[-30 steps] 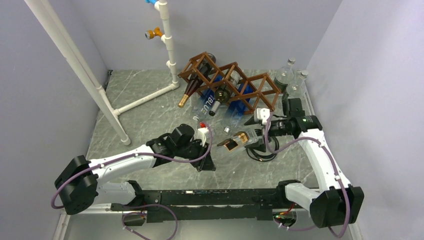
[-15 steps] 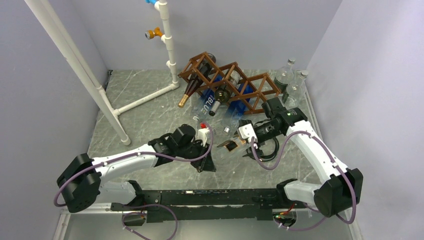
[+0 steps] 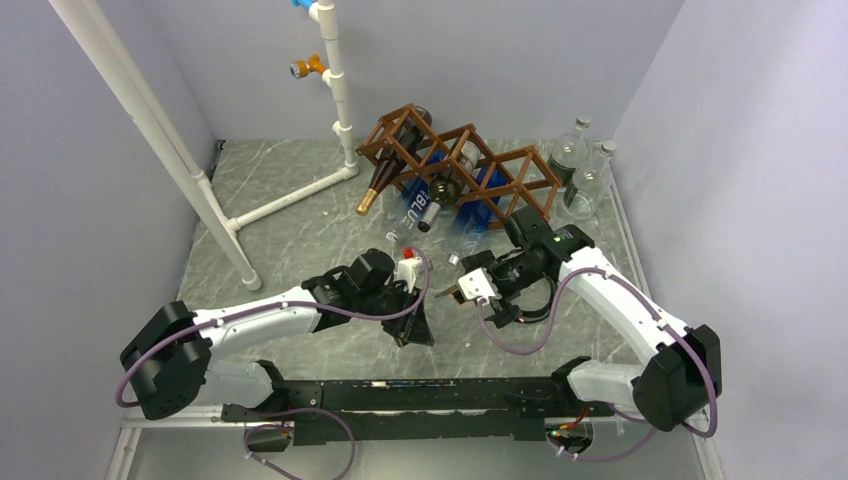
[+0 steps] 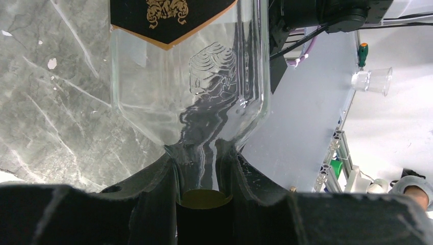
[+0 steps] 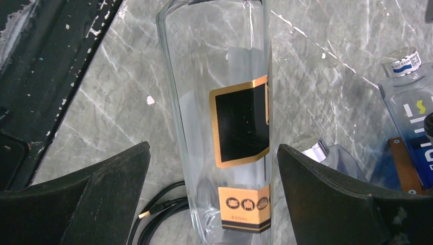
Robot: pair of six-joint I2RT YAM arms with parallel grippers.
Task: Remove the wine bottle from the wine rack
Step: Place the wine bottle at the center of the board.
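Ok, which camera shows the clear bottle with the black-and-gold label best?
Right wrist: the clear bottle fills the frame, both labels in view, inside the open right gripper. Left wrist shows only its neck and shoulder, clamped in the left gripper. Top external catches just a small stretch of the clear bottle between the arms.

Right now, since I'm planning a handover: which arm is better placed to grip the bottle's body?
Right. The right gripper is open and straddles the bottle, a finger on each side of its body. The left gripper is shut on the neck, so it cannot take the body.
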